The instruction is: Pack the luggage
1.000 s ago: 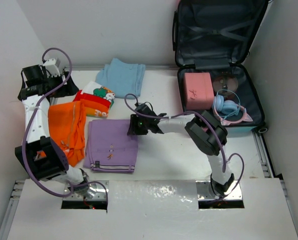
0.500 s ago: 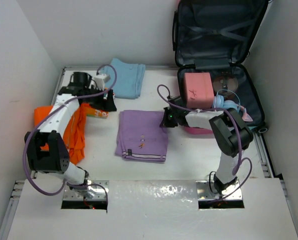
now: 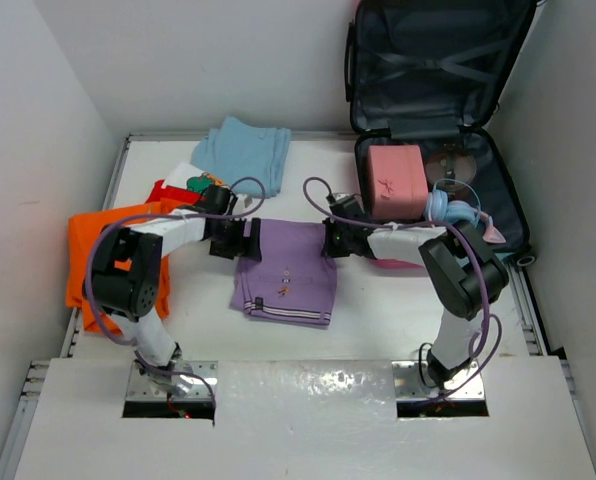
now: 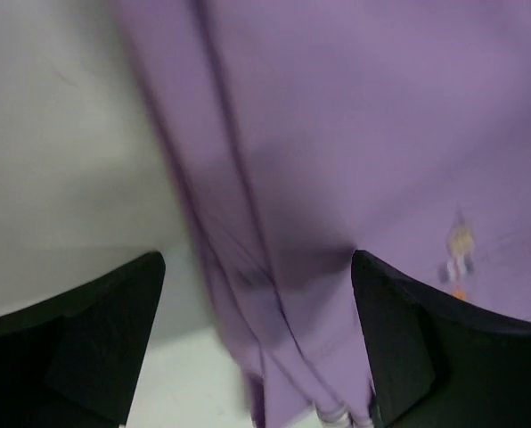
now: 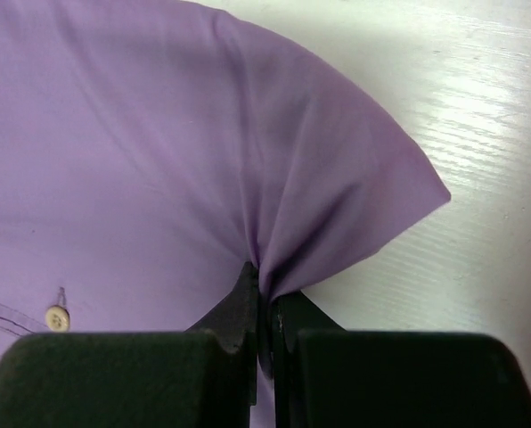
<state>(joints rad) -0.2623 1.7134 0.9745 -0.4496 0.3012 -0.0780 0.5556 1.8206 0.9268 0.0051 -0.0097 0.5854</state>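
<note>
The luggage [image 3: 433, 70] lies open at the table's back right, its dark-lined lid with crossed straps propped against the wall. A folded purple shirt [image 3: 286, 268] lies mid-table, left of the suitcase. My right gripper [image 3: 331, 240] is shut on the shirt's right edge; in the right wrist view the purple fabric [image 5: 141, 152] bunches into a pinch between the closed fingers of my right gripper [image 5: 267, 308]. My left gripper [image 3: 244, 240] hangs open over the shirt's left edge. In the left wrist view its black fingers [image 4: 87, 339] straddle the folded purple hem [image 4: 355, 134] without touching it.
A small pink box case [image 3: 396, 180] and blue-and-pink headphones [image 3: 460, 215] sit in the suitcase's lower half. On the left lie an orange garment [image 3: 86, 240], a red, white and green one [image 3: 183, 185] and a light blue one [image 3: 243, 150]. A metal rail [image 3: 526, 300] edges the table's right side.
My right gripper shut on the purple shirt and dragged it right, toward the suitcase. My left arm swung in from the far left to the shirt's left edge and its jaws widened.
</note>
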